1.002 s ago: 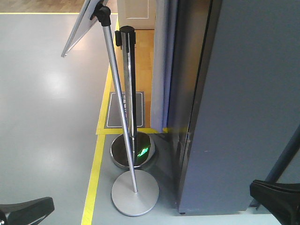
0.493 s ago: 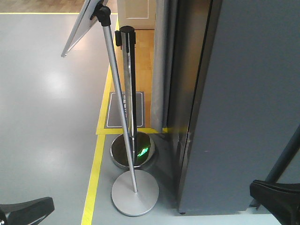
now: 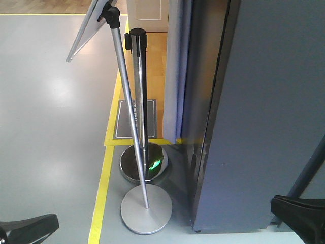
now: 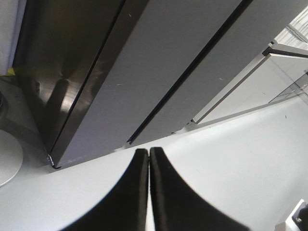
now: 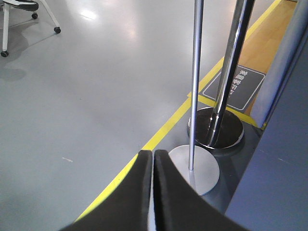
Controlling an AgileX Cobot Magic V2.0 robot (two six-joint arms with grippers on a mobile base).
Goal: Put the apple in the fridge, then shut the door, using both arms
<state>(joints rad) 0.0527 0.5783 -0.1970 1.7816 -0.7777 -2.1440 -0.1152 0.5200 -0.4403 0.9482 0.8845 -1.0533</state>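
Where the front view looks down at the floor, the fridge (image 3: 264,127) fills the right half as a tall dark grey slab, standing on grey floor (image 3: 51,127). Left gripper (image 4: 148,159): black fingers pressed together, nothing between them, pointing at the fridge's lower grey panels. Right gripper (image 5: 153,161): fingers likewise closed on nothing, aimed at the floor. Just left of the fridge: a slanted sign stand (image 3: 133,137) on a flat silver disc base (image 3: 146,208), and behind it a chrome barrier post (image 3: 139,96) on a domed base. Yellow floor tape (image 3: 104,173) runs alongside. An office chair (image 5: 21,12) sits far off. Apple: not visible in any view.
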